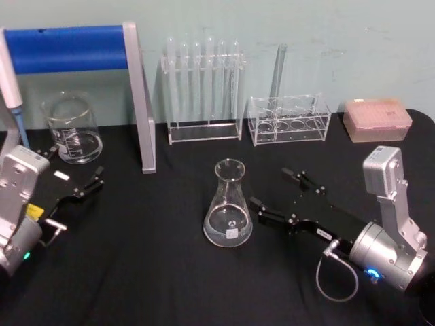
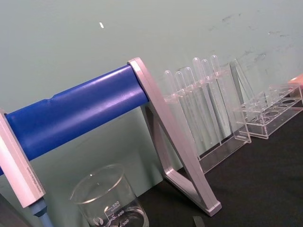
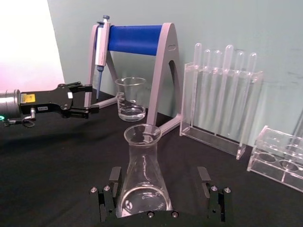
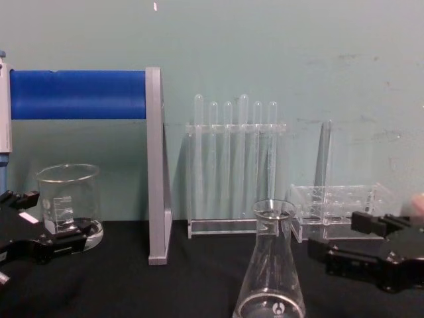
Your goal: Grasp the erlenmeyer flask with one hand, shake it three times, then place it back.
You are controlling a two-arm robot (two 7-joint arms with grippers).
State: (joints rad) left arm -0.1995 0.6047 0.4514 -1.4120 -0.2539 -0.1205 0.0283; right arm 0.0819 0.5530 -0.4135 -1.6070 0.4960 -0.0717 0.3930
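Observation:
The erlenmeyer flask (image 1: 228,204) stands upright on the black table, clear glass with a small white logo low on its wall. My right gripper (image 1: 269,187) is held above the table just to its right, open, with the fingertips pointing at the flask and a small gap left. In the right wrist view the flask (image 3: 142,179) stands framed between the two spread fingers (image 3: 114,176), untouched. My left gripper (image 1: 71,170) is held open at the table's left, in front of the beaker and far from the flask.
A glass beaker (image 1: 73,129) stands back left beside a grey stand with a blue bar (image 1: 68,47) holding a pipette. Behind the flask are a test tube rack (image 1: 202,88), a lower clear rack (image 1: 289,119) and a pink tip box (image 1: 377,119).

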